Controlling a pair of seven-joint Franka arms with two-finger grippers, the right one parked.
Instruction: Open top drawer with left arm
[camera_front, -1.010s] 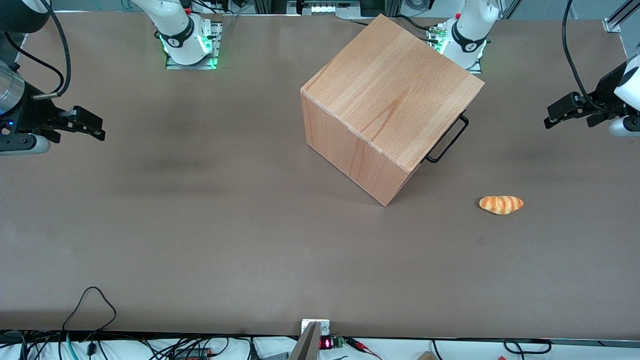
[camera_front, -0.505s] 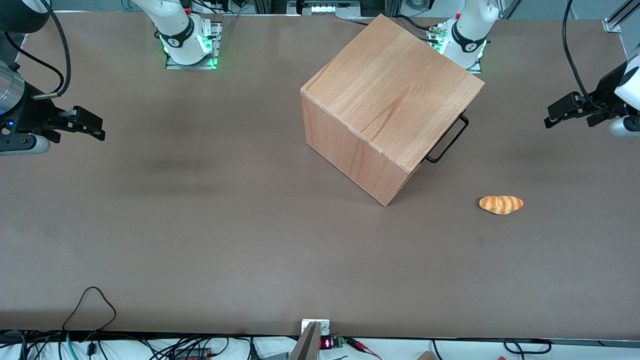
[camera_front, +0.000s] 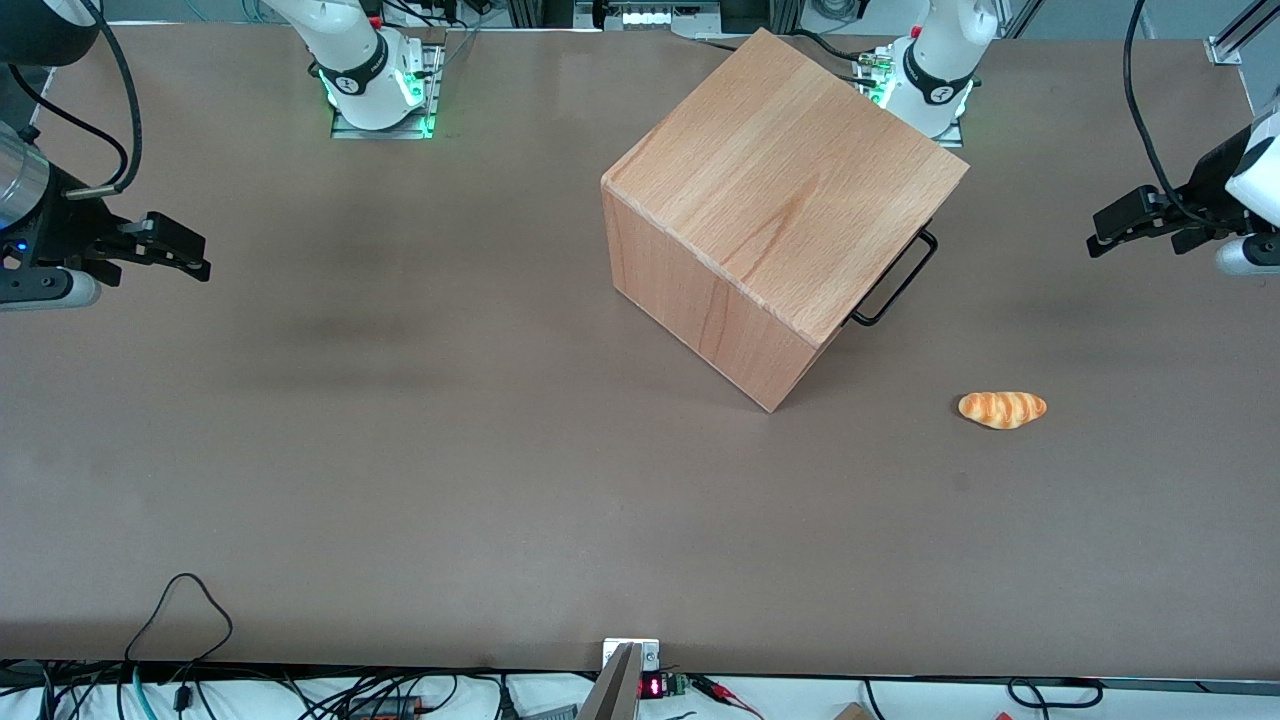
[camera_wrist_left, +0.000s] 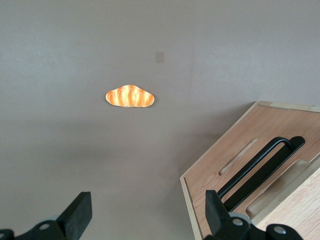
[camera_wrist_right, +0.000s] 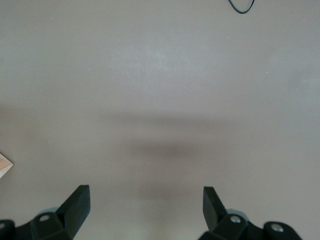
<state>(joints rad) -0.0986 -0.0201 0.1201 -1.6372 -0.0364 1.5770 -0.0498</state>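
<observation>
The wooden cabinet box (camera_front: 780, 215) stands on the table, turned at an angle. The top drawer is shut; its front faces the working arm's end of the table, and in the front view only its black wire handle (camera_front: 897, 283) shows. In the left wrist view I see the beech front panel (camera_wrist_left: 227, 167) and the black bar handle (camera_wrist_left: 262, 165). The left arm's gripper (camera_front: 1100, 232) hovers above the table toward the working arm's end, well apart from the handle. In the left wrist view the gripper (camera_wrist_left: 147, 212) is open and empty.
A small bread roll (camera_front: 1002, 409) lies on the brown table (camera_front: 400, 450), nearer the front camera than the handle; it also shows in the left wrist view (camera_wrist_left: 129, 97). Arm bases (camera_front: 935, 75) stand at the table's edge farthest from the front camera.
</observation>
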